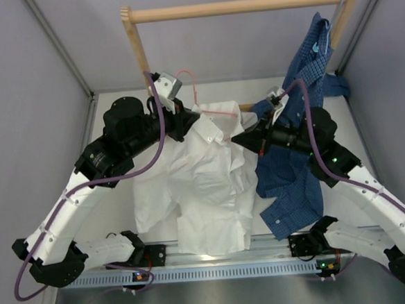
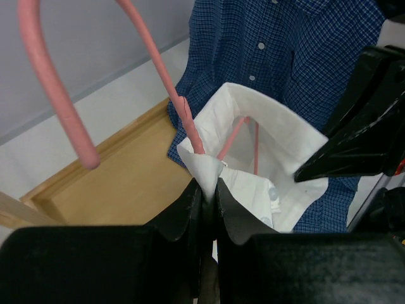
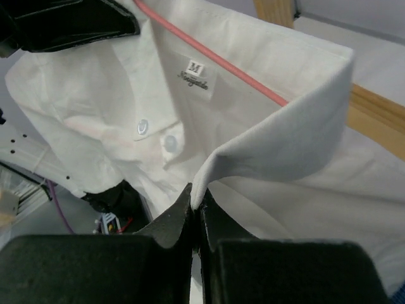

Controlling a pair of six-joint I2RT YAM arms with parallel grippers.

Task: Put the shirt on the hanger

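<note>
Your left gripper and right gripper each pinch the collar of the shirt. Most of the hanger is hidden inside the cloth, with its hook and part of an arm clear.

White shirt on pale table

I see: shirt plain white; hanger pink; other shirt blue with tiny checks, white buttons; rack light brown wood; cable purple; arms black and white; walls pale grey.

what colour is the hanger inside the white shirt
The hanger is pink; clearest in the left wrist view.
</note>
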